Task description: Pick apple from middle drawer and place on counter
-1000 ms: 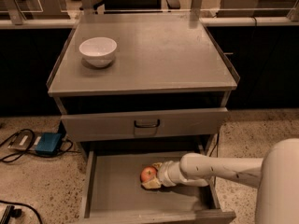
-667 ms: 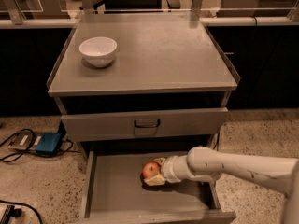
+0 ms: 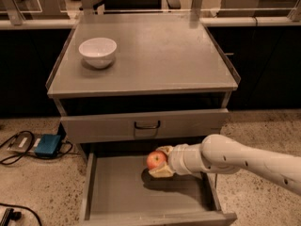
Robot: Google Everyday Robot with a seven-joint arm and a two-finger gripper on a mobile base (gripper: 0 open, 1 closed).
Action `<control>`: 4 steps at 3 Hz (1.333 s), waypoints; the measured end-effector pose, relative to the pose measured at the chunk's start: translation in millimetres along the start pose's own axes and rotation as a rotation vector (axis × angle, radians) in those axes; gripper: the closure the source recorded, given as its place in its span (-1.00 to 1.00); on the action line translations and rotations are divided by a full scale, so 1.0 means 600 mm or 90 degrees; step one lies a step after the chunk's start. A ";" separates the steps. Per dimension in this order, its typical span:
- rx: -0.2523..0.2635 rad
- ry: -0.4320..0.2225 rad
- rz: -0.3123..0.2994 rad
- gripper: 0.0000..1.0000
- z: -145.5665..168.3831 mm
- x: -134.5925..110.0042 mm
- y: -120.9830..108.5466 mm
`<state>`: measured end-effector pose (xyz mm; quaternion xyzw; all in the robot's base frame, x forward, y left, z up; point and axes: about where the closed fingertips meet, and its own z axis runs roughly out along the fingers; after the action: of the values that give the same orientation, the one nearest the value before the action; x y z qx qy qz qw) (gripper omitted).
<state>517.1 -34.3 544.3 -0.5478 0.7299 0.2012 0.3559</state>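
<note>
The small red-orange apple sits between the fingers of my gripper, lifted a little above the floor of the open middle drawer. A shadow lies on the drawer floor under it. My white arm reaches in from the right. The gripper is shut on the apple. The counter, the flat grey top of the cabinet, lies above and behind the gripper.
A white bowl stands on the counter's left part. A shut drawer front with a dark loop handle sits just above the gripper. A blue box with cables lies on the speckled floor at left.
The gripper has risen with the apple off the drawer floor and moved slightly toward the drawer's back. The arm has swung higher.
</note>
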 end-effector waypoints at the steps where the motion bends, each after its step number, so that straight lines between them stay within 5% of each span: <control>1: 0.006 -0.012 -0.034 1.00 -0.067 -0.049 0.017; 2: 0.021 -0.022 -0.063 1.00 -0.163 -0.105 0.028; 4: 0.038 -0.016 -0.082 1.00 -0.293 -0.193 -0.032</control>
<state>499.6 -84.5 749.2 -0.5799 0.6943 0.1633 0.3936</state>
